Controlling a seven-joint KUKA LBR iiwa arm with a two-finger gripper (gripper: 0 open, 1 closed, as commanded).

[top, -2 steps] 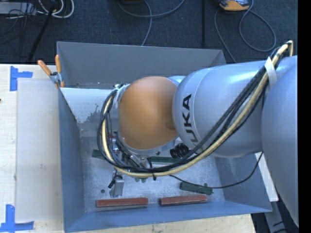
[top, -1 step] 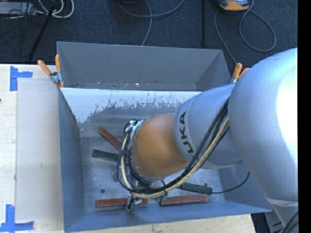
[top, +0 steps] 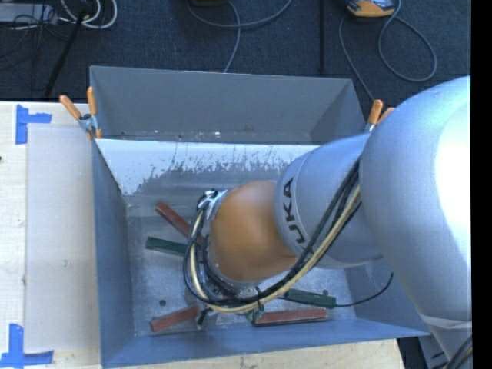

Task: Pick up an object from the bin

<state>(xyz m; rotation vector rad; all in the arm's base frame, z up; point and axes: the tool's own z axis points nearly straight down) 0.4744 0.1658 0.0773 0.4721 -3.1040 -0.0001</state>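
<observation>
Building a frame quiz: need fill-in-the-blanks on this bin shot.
1. The wrist cover is ___ in colour.
2. The arm reaches into the grey bin from the view's ___ side.
3. The stick lying left of the cover, below a red-brown stick, is dark ___.
Missing words: orange; right; green.

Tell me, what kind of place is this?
Probably a robot lab: a big silver robot arm reaches into a grey metal bin of flat reddish and green sticks, loose cables behind.
</observation>
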